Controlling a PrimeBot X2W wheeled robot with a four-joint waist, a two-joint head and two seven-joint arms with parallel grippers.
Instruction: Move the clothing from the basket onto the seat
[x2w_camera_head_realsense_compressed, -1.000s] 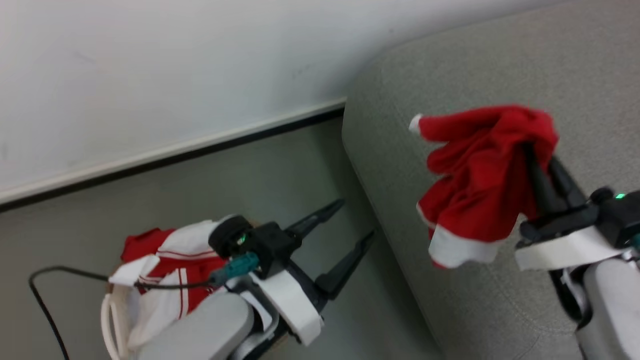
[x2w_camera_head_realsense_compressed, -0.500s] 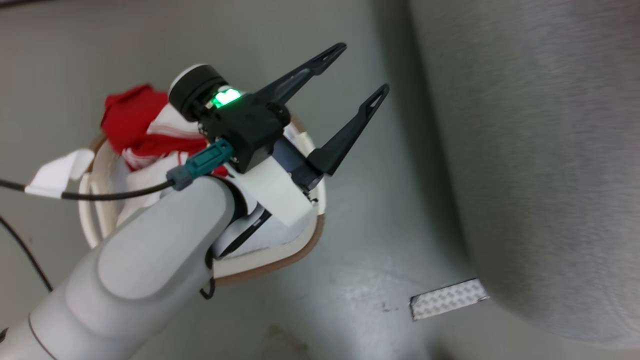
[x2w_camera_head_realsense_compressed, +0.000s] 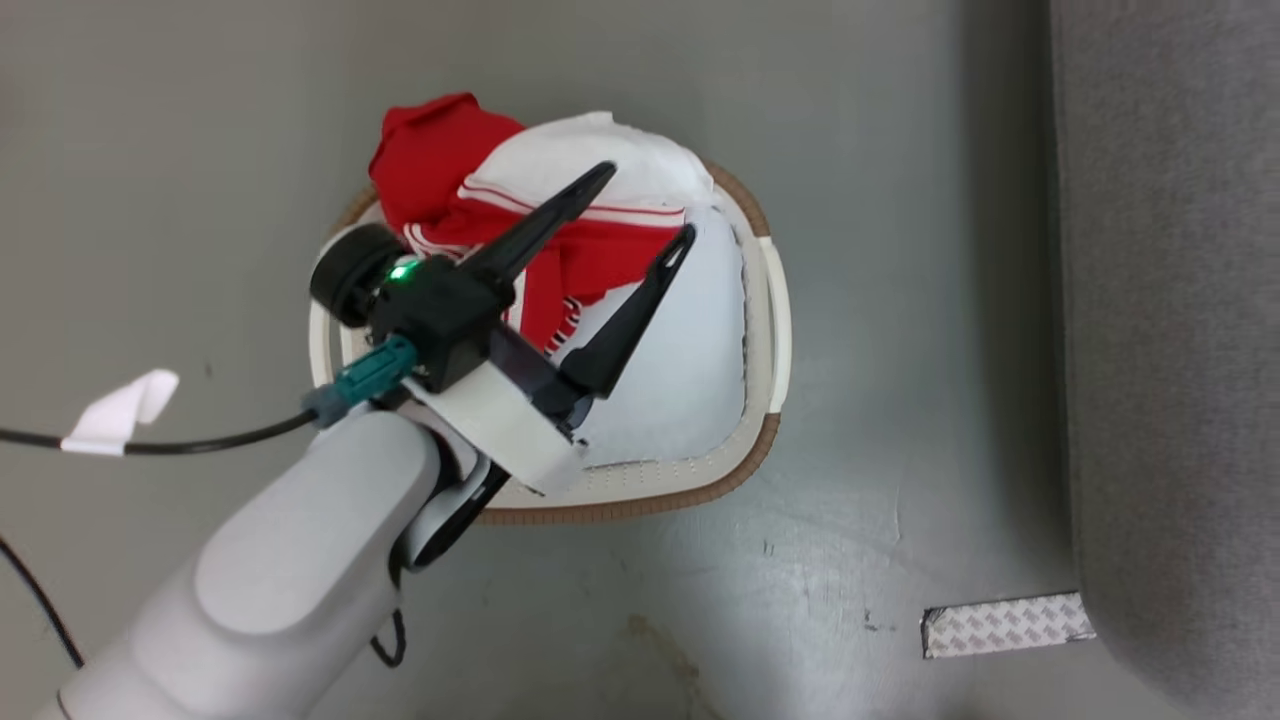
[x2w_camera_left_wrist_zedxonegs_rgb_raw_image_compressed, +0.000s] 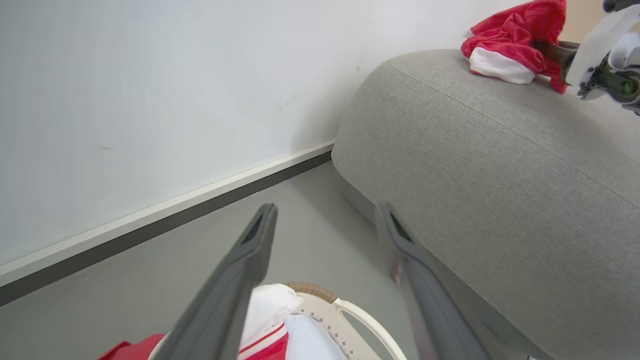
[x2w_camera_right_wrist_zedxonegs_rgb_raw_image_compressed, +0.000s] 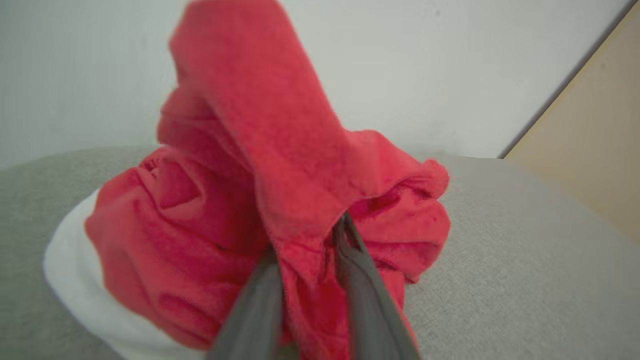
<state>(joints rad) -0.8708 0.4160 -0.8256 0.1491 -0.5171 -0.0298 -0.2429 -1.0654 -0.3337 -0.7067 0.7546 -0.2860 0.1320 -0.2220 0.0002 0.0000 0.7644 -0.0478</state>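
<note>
1. One big grey seat (x2w_camera_head_realsense_compressed: 1170, 300) stands just beside the basket. A red piece (x2w_camera_left_wrist_zedxonegs_rgb_raw_image_compressed: 505, 45) of the clothing lies on top of it, with its white hem on the cushion.
2. The basket (x2w_camera_head_realsense_compressed: 778, 330) sits on the floor. The rest of the clothing (x2w_camera_head_realsense_compressed: 430, 160) is heaped at one end of it, red and white with thin stripes. The other end shows the pale lining.
3. The clothing looks soft, light and floppy. I think it will sag and bunch up when lifted, and it will not break. The best place to grab looks like a thick fold on top of the heap. There the fingers get lots of cloth, not a thin edge that could slip out.
4. The left gripper (x2w_camera_head_realsense_compressed: 647, 203) hangs over the heap. Its fingers are spread wide and it holds nothing.
5. The right gripper (x2w_camera_right_wrist_zedxonegs_rgb_raw_image_compressed: 305, 245) is up at the seat. Its fingers are close together with the red piece pinched between them.
6. No words or brand names can be read on anything. The white tag (x2w_camera_head_realsense_compressed: 120, 405) on the black cable and the patterned strip (x2w_camera_head_realsense_compressed: 1005, 625) on the floor have no writing.
</note>
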